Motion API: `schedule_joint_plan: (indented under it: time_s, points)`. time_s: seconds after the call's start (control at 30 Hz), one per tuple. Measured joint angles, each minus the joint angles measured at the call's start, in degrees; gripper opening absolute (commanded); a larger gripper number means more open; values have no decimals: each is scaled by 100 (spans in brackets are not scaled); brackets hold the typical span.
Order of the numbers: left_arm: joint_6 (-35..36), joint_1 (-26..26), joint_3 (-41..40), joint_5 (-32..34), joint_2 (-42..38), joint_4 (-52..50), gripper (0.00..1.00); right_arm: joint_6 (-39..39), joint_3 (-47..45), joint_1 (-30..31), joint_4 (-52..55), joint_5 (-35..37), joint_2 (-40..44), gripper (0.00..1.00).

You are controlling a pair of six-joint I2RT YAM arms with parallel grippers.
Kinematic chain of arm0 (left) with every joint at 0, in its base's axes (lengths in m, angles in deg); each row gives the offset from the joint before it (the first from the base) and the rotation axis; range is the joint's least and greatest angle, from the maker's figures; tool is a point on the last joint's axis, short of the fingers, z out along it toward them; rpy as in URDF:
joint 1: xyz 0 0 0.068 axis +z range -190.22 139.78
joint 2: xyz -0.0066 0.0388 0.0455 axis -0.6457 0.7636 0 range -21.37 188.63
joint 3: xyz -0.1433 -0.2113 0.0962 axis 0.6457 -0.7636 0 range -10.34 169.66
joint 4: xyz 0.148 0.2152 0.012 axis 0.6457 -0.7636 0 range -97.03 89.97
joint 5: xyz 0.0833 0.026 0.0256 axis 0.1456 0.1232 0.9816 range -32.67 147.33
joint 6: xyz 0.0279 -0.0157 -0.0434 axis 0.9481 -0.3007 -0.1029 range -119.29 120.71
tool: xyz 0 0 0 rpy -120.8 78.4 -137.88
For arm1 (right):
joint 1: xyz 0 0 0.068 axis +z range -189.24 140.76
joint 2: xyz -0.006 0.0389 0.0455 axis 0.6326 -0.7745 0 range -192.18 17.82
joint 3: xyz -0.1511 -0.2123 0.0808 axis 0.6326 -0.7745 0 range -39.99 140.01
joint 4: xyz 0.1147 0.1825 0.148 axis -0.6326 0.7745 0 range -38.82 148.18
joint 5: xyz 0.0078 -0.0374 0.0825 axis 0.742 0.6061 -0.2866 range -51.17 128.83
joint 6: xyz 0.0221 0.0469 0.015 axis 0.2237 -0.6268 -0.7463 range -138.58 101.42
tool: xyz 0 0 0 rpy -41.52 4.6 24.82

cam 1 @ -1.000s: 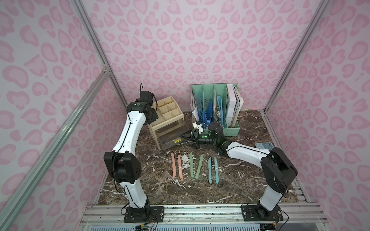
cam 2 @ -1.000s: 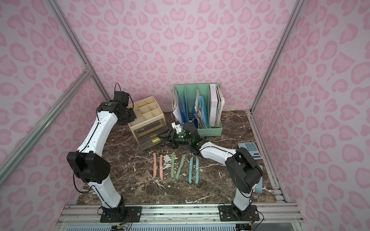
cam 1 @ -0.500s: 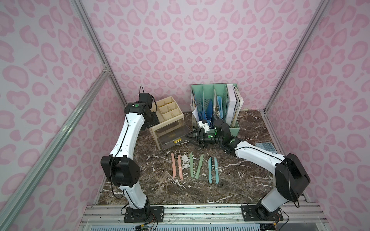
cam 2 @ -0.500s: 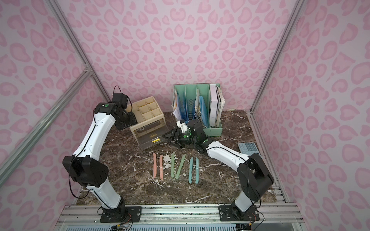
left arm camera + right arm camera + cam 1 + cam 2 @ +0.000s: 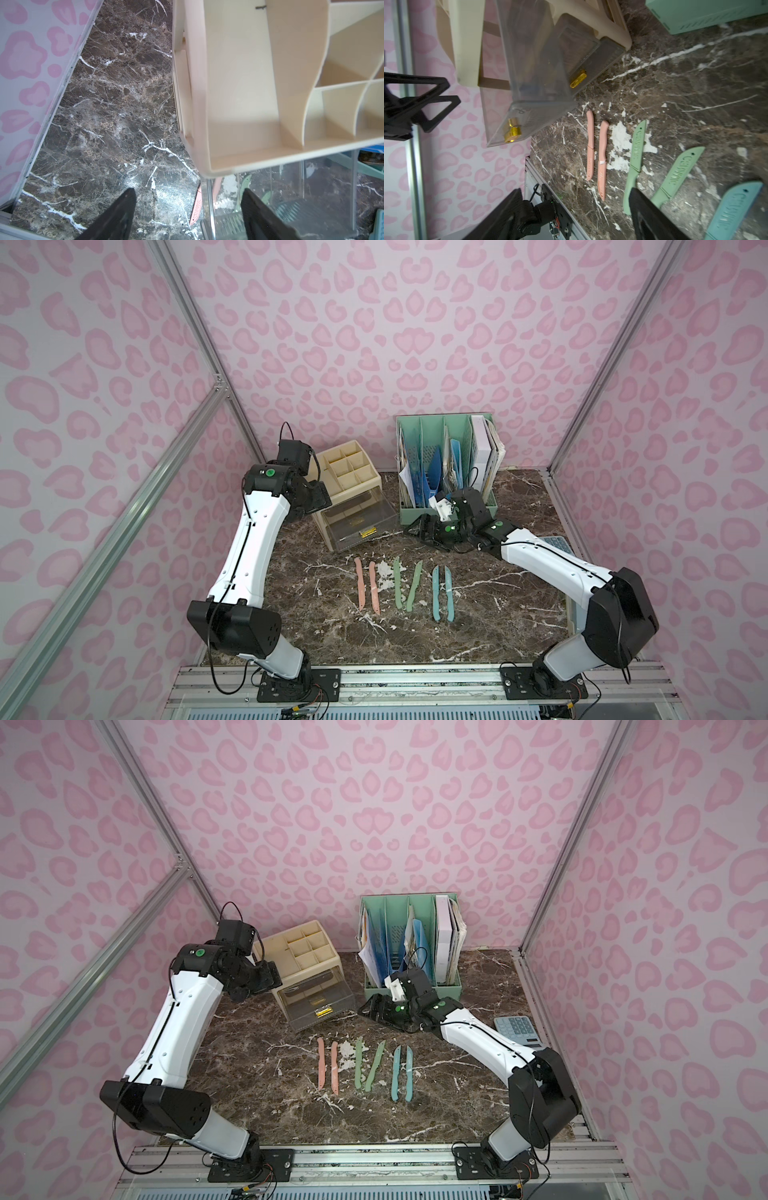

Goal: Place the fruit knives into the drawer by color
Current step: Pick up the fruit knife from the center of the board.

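step: clear drawer pulled out, picking not begun | fruit knives: all six on the marble at its 6 o'clock, pink pair, green pair, teal pair | my left gripper and right gripper: fingers apart, empty | next, I judge: descend on one pink handle, pinch across it

Six slim plastic fruit knives lie side by side on the dark brown marble tabletop: two salmon pink, two sage green, two teal blue. Behind them a beige organiser has its clear drawer pulled out, the left tool beside it, the right tool facing it
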Motion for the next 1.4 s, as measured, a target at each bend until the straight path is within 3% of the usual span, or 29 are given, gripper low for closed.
schedule_joint_plan:
  time_s: [0.17,0.33,0.6,0.97,1.17,1.4]
  points:
    - [2,-55,-315,-79,-492,-11,88,452,-11,0,599,527,0,84]
    - [2,-179,-660,-232,-977,-31,99,769,-227,15,1073,1156,11,84]
    - [28,-385,-1368,-662,-2004,-118,99,970,-890,323,1567,2079,127,78]
    - [57,-442,-3200,-2166,-3550,184,99,750,-1648,992,1810,2940,365,72]
    - [-26,-466,-4266,-3064,-4271,706,99,623,-1950,1058,1792,3136,289,61]
    - [-155,-466,-4809,-3486,-4666,986,99,590,-2201,1097,1567,3252,109,56]
